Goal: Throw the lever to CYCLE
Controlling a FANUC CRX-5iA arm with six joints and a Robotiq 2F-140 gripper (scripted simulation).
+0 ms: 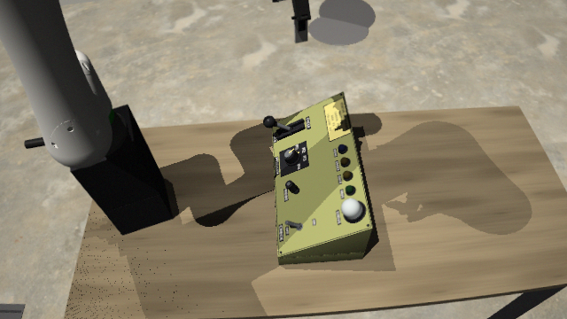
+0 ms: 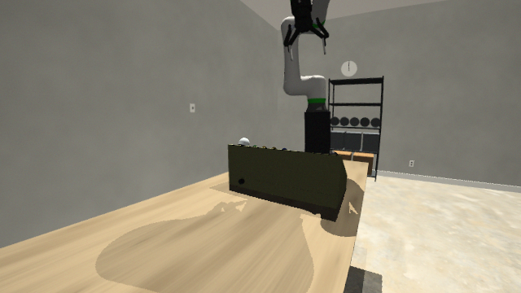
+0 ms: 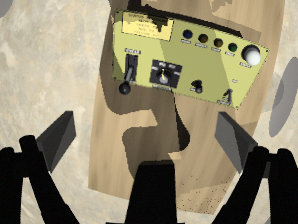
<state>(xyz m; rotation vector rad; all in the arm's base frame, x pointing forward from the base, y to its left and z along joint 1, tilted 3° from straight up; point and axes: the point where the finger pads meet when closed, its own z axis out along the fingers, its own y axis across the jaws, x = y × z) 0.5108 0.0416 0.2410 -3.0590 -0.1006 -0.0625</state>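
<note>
The olive console (image 1: 321,186) stands on the wooden table. Its lever, with a black ball knob (image 1: 268,121), sits at the near-left end of its slot (image 1: 290,128) at the panel's far end. In the wrist view the lever knob (image 3: 124,87) is at the lower end of its slot, on the left of the console (image 3: 189,56). My gripper (image 2: 306,38) is open and empty, high above the table and far from the console. Its fingers frame the wrist view (image 3: 149,139). One finger tip shows at the top of the top view (image 1: 300,22).
The panel also carries a rotary selector (image 1: 292,156), a small black knob (image 1: 291,186), a toggle switch (image 1: 293,225), a column of round buttons (image 1: 345,168) and a large white button (image 1: 353,209). The arm's black pedestal (image 1: 120,173) stands at the table's left. A shelf (image 2: 354,122) stands behind.
</note>
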